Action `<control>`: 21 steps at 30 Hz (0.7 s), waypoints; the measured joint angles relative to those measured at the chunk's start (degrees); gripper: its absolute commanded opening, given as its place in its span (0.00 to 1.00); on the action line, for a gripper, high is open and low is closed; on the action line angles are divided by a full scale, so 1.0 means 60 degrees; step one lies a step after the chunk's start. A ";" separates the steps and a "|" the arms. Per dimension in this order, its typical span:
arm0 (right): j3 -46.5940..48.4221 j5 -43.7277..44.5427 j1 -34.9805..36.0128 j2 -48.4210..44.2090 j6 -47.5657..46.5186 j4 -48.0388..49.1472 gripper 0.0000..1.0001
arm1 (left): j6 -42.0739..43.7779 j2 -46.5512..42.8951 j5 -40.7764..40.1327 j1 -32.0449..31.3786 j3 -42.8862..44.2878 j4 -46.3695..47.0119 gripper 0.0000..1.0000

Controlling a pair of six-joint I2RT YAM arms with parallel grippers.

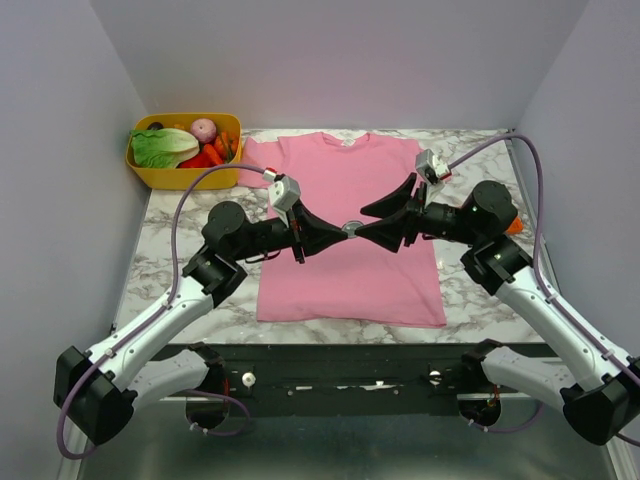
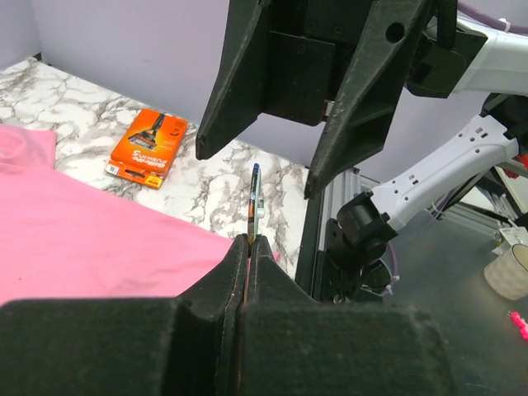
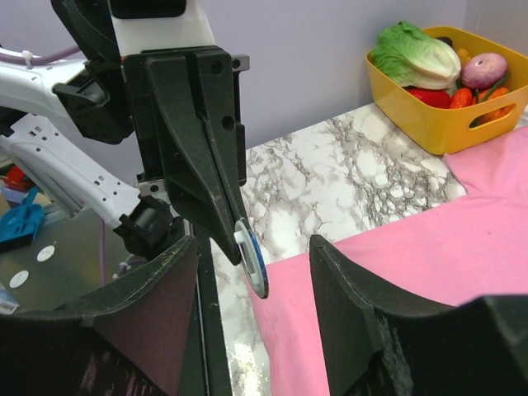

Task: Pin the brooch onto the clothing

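The pink T-shirt, the clothing (image 1: 345, 275) (image 2: 82, 239) (image 3: 412, 272), lies flat in the middle of the marble table. Above its centre my left gripper (image 1: 338, 233) (image 2: 250, 241) is shut on the lower edge of the brooch (image 1: 352, 228) (image 2: 255, 198) (image 3: 254, 257), a small round disc held upright with a white stud on its back. My right gripper (image 1: 378, 224) (image 3: 256, 244) faces it from the right, open. Its two fingers (image 2: 216, 115) stand on either side of the disc without touching it.
A yellow basket (image 1: 150, 178) (image 3: 429, 124) of toy vegetables sits at the table's far left corner. An orange razor pack (image 2: 148, 148) lies on the marble to the right of the shirt. The black frame rail (image 1: 340, 365) runs along the near edge.
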 measured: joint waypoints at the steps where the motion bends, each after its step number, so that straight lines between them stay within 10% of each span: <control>1: 0.0000 -0.0007 0.0000 0.0015 0.0000 0.0000 0.62 | 0.0040 -0.0062 -0.0004 0.0000 0.0000 -0.0044 0.00; 21: 0.0000 -0.0798 -0.0004 0.0616 0.0412 0.0193 0.32 | 0.0157 -0.0339 -0.0022 0.0000 0.0000 -0.0273 0.00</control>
